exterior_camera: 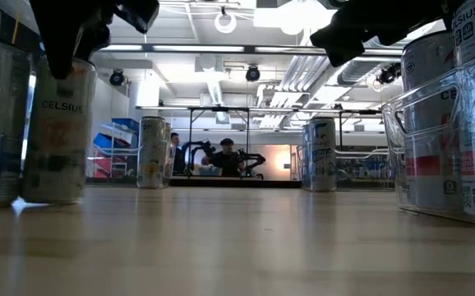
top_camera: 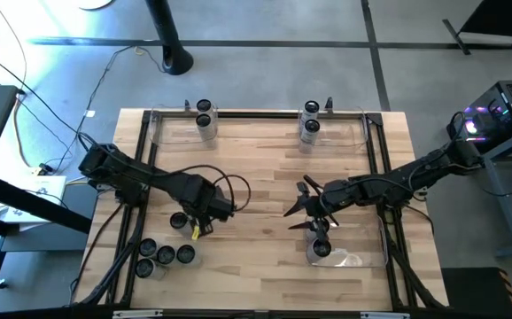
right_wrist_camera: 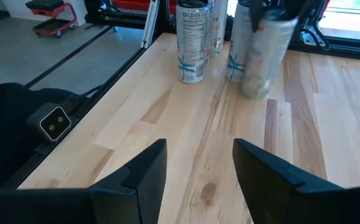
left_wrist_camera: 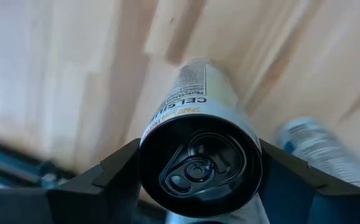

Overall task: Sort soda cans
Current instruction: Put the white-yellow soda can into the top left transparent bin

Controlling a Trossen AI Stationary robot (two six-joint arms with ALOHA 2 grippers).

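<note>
Left wrist view showed the left gripper [left_wrist_camera: 198, 180] straddling a can [left_wrist_camera: 200, 155] near its top; smooth, thin-walled, it probably wanted a gentle side grip, while the right gripper [right_wrist_camera: 198, 168] hung empty, fingers apart.

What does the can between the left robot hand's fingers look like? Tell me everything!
The can is a tall, slim metal cylinder with a dark round top and a pull tab. Its pale side carries printed letters from the Celsius name. It is held just above the wooden table, near the group of cans at the front left. The left gripper has a dark finger on each side of it.
</note>
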